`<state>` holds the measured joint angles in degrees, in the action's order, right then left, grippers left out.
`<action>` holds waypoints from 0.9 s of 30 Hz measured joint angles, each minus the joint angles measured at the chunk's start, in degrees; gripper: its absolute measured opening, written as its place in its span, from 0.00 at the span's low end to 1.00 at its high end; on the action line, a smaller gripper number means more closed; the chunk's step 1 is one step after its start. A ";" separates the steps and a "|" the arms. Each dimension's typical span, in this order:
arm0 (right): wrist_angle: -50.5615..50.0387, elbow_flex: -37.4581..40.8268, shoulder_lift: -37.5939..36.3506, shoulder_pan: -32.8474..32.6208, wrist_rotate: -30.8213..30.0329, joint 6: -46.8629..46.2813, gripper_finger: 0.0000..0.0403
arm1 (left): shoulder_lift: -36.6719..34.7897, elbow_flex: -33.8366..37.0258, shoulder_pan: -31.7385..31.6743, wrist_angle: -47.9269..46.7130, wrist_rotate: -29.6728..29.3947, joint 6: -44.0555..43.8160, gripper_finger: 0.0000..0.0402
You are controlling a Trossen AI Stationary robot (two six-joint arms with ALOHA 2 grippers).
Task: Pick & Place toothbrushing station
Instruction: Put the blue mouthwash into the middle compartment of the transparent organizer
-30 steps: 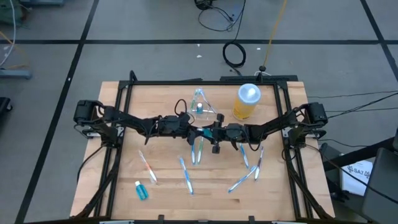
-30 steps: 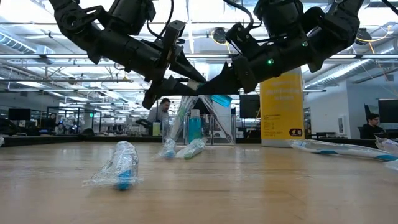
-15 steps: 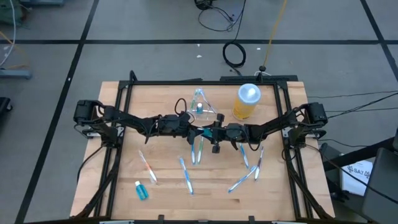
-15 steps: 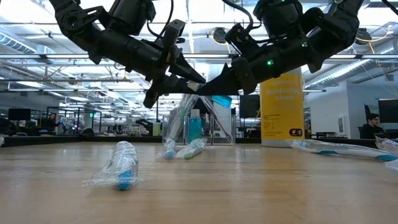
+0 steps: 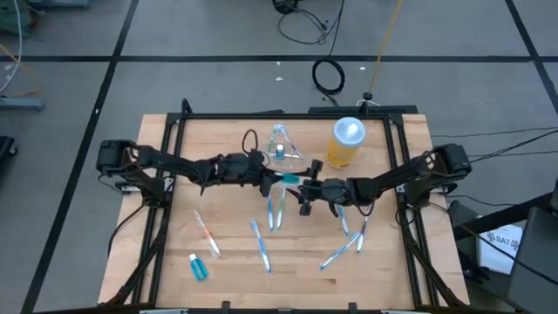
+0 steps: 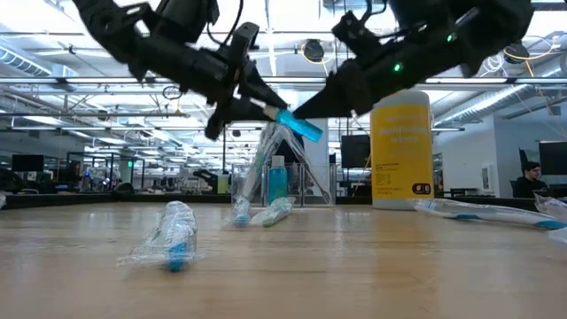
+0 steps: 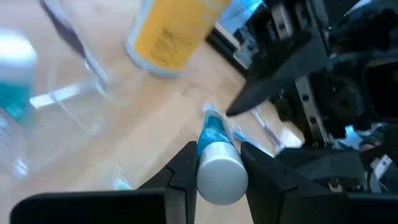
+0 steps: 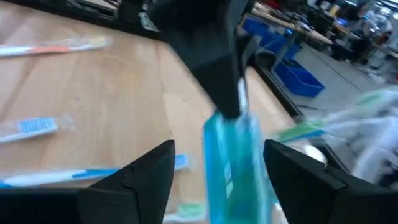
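Start with your counter (image 5: 218,139): the yellow jar (image 5: 346,142) with its white lid stands toward the far right, and the toothbrushing station (image 5: 281,150), the clear cup-like holder, sits just left of it near the far middle, already carrying a few wrapped brushes leaning out of it. More wrapped toothbrushes (image 5: 261,244) lie scattered over the near half, probably waiting their turn.

Your two arms meet above the middle of the counter, just in front of the holder. The left gripper (image 7: 214,163) has its fingers (image 7: 183,171) clamped on the white cap end of a small bottle of blue liquid, holding it raised off the wood, so the bottle points out toward the other arm. The right gripper (image 5: 310,188) faces it with its fingers (image 8: 149,171) spread wide either side of the bottle's blue end, gripping nothing. That looks like a handover, or a release just made; which one, you cannot tell.
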<state>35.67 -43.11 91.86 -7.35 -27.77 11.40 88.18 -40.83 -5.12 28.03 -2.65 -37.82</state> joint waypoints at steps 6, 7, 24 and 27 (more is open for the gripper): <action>-15.57 0.00 -9.09 -1.40 -2.16 -8.21 0.62 | -5.40 -11.48 -2.98 -27.05 -4.65 11.48 0.23; -17.52 -0.01 -10.42 -1.42 -2.15 -10.18 0.62 | -5.41 -14.44 -3.45 -32.27 -5.76 13.46 0.23; -28.64 0.04 -15.10 -1.40 -1.94 -18.22 0.60 | 7.99 -35.27 -11.18 -55.47 -1.22 36.48 0.23; -28.56 0.67 -15.11 -1.40 -1.98 -18.23 0.61 | 9.35 -35.38 -11.69 -54.82 -1.09 37.01 0.23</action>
<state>7.11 -42.44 76.75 -8.75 -29.75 -6.83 97.53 -76.20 -16.81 -26.80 -3.73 -0.81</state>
